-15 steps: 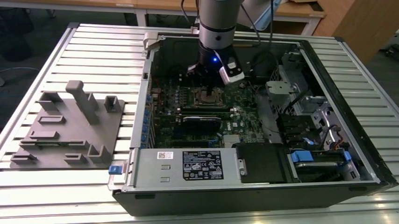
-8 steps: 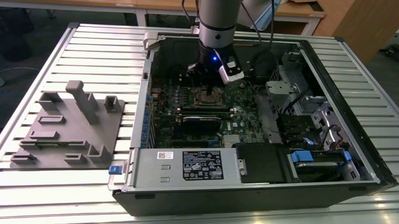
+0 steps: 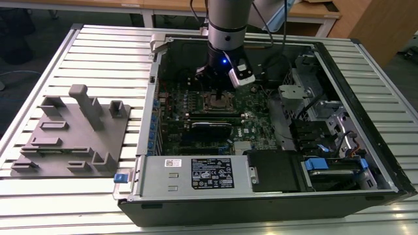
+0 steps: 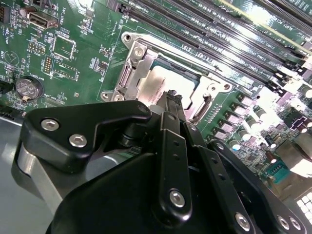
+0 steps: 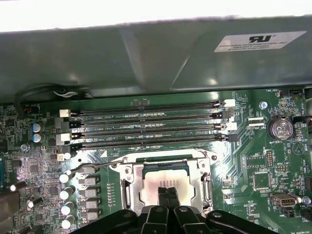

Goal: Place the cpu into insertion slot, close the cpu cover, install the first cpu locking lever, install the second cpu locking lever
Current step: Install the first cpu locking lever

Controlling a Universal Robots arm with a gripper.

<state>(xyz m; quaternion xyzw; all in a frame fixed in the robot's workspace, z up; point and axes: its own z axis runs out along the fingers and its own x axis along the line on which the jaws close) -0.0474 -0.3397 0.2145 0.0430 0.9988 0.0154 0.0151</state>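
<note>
Looks like the cpu (image 5: 148, 192) is already seated right beside the memory slots (image 5: 146, 122) with the cpu cover (image 5: 204, 180) down, tool (image 5: 167, 184) pinched together right at the chip, but I can't tell if the locking levers (image 5: 92, 168) are latched.

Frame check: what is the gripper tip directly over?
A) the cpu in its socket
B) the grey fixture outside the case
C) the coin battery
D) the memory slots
A: in both wrist views the gripper sits over the silvery cpu inside the cpu cover.
</note>
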